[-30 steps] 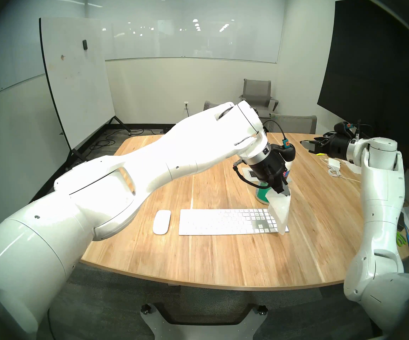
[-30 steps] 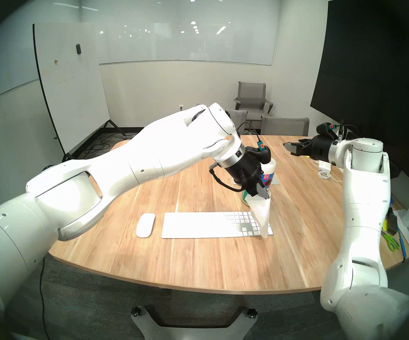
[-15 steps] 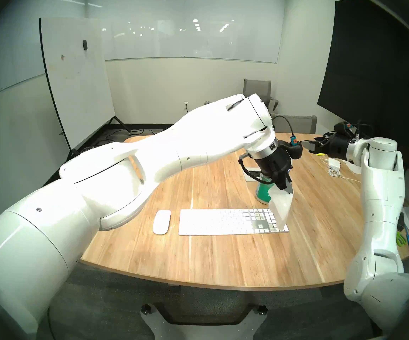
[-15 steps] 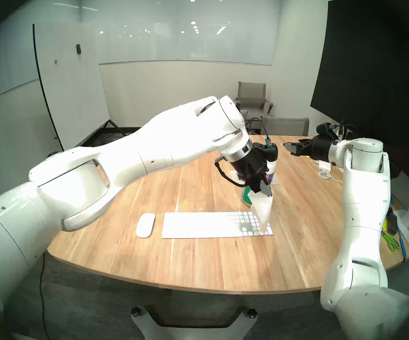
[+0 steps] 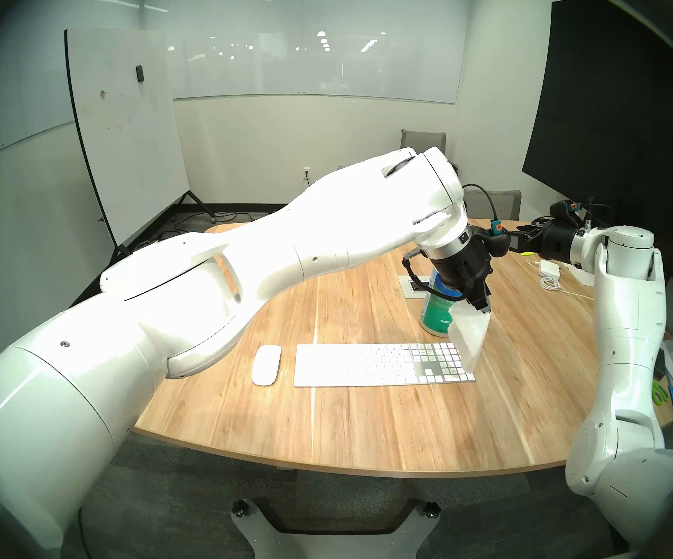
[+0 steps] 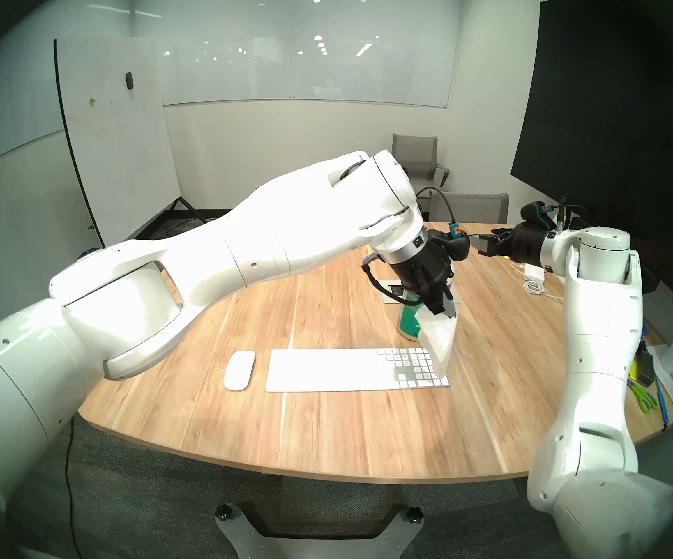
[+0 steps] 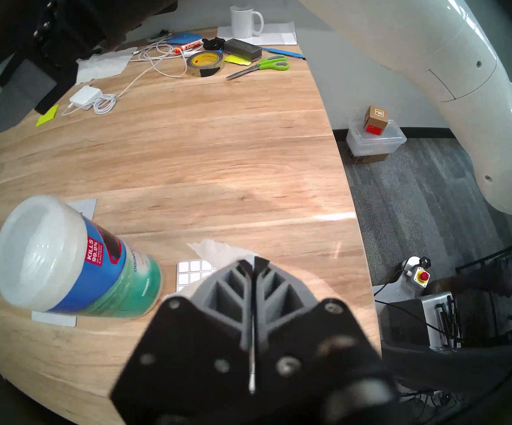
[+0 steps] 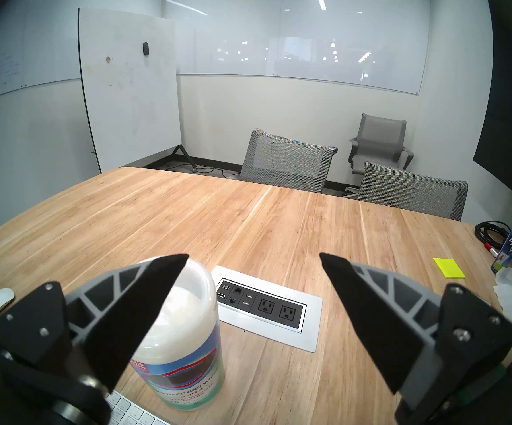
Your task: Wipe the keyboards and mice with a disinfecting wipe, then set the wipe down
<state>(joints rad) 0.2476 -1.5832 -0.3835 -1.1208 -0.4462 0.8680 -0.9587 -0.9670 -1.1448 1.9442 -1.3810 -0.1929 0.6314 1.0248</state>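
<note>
Holding the wipe [image 5: 470, 338] by its top edge, left fingers [image 5: 484, 309] clenched on it so it drapes over the keyboard's [image 5: 371, 364] right end, lower corner at the number keys. Mouse [image 5: 266, 364] lies left of keyboard. Right fingers [image 8: 253, 288] spread, empty, parked far right, clear of work.

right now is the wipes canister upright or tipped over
Upright: the blue-green wipes canister with white cap stands on its base on the wooden table, cap up.

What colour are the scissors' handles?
Bright green handles on the metal-bladed scissors, clearest in the left wrist view.
</note>
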